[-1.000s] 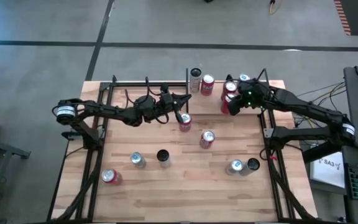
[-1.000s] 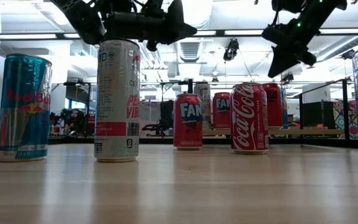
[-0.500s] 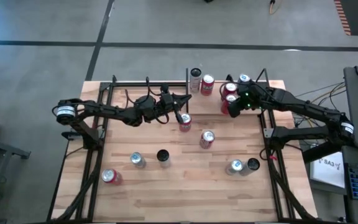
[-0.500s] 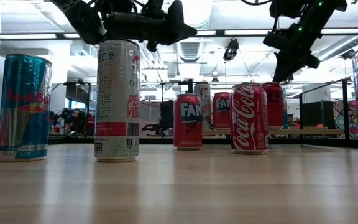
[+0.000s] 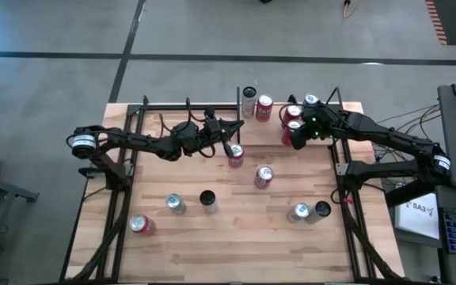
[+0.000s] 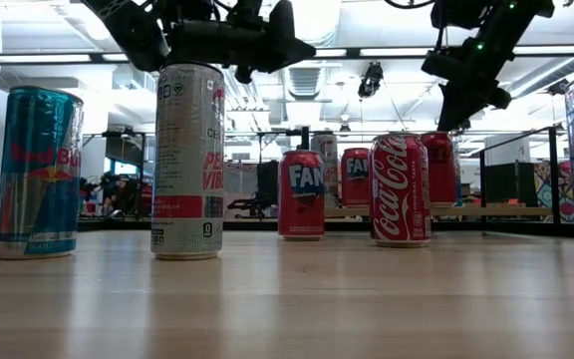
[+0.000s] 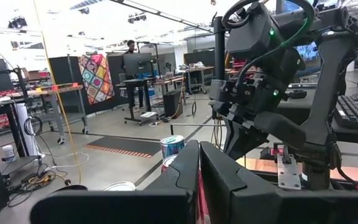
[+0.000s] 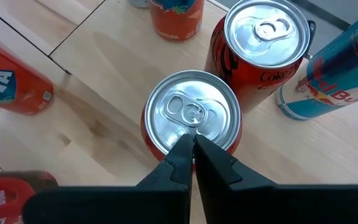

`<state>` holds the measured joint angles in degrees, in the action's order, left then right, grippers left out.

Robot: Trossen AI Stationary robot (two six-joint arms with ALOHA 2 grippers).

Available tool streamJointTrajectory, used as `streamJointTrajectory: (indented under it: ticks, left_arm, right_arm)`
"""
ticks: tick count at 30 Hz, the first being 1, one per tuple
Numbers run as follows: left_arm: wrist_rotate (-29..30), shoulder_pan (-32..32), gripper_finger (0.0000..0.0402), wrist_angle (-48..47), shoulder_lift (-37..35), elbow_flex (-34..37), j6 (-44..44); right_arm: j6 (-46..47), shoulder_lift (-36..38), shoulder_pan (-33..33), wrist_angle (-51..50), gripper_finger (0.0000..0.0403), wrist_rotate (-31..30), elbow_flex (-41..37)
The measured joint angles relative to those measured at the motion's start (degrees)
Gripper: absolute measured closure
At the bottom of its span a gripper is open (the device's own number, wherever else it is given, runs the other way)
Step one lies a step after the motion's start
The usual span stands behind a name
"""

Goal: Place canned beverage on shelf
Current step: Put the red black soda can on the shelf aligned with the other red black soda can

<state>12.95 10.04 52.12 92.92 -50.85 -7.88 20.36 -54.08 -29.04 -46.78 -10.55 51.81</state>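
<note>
Two arms over the tabletop (image 5: 236, 229), high view. Left gripper (image 5: 229, 147) reaches in from the left, fingers pressed together, just beside a red can (image 5: 236, 156) near the middle. Right gripper (image 5: 298, 136) sits at the far right corner, above a cluster of cans (image 5: 294, 119) on the shelf (image 5: 353, 107). A white can (image 5: 249, 101) and a second red can (image 5: 264, 108) stand at the far edge. Loose cans (image 5: 175, 203) are scattered nearer the front.

Low view: both grippers hang above the can tops. Left gripper (image 6: 282, 30) is over the Fanta can; the right one (image 6: 458, 95) is over a red can behind the Coca-Cola can (image 6: 401, 189), holding nothing. A Red Bull can (image 6: 38, 172) stands far left, a Fanta can (image 6: 301, 194) mid-row.

Left wrist view: own fingers (image 7: 182, 171) closed flat against each other, empty; the right arm (image 7: 272, 81) looms ahead.

Right wrist view: fingers (image 8: 182, 152) shut tip to tip, directly over the lid of a red can (image 8: 191, 115), gripping nothing. A Coke can (image 8: 263, 40) and a blue Red Bull can (image 8: 337, 78) stand just beside it.
</note>
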Motion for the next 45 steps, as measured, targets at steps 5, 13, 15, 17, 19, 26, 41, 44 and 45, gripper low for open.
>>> streamJointTrajectory:
  ticks: [5,13,15,17,19,26,41,44,45]
  left_arm:
    - [0.0,0.0,0.0402,-0.07,0.0,0.0,0.0]
    - [0.0,0.0,0.0402,-0.28,0.0,0.0,0.0]
    - [0.0,0.0,0.0402,-0.33,0.0,0.0,0.0]
    - [0.0,0.0,0.0402,-0.5,0.0,0.0,0.0]
    - [0.0,0.0,0.0402,-0.68,0.0,0.0,-0.16]
    - [0.0,0.0,0.0402,-0.79,0.0,0.0,-0.34]
    - [0.0,0.0,0.0402,-0.85,0.0,0.0,-0.42]
    - [0.0,0.0,0.0402,-0.85,0.0,0.0,-0.43]
    - [0.0,0.0,0.0402,-0.85,0.0,0.0,-0.42]
  right_arm:
    - [-0.67,0.17,0.0,0.11,0.0394,-0.02,1.55]
    - [-0.35,0.21,0.02,2.93,0.0394,1.49,2.4]
    - [-0.33,-0.21,0.08,2.8,0.0394,2.93,2.31]
    - [-0.15,-0.93,0.57,2.83,0.0394,3.46,2.27]
    - [0.07,-1.76,1.27,2.82,0.0394,3.51,2.26]
    - [0.11,-3.49,2.69,2.8,0.0394,3.56,2.23]
    - [1.36,-3.85,2.67,0.97,0.0394,3.06,2.23]
    - [2.1,-3.85,2.67,-0.21,0.0394,2.99,2.22]
    - [2.12,-3.85,2.67,-0.45,0.0394,2.99,2.21]
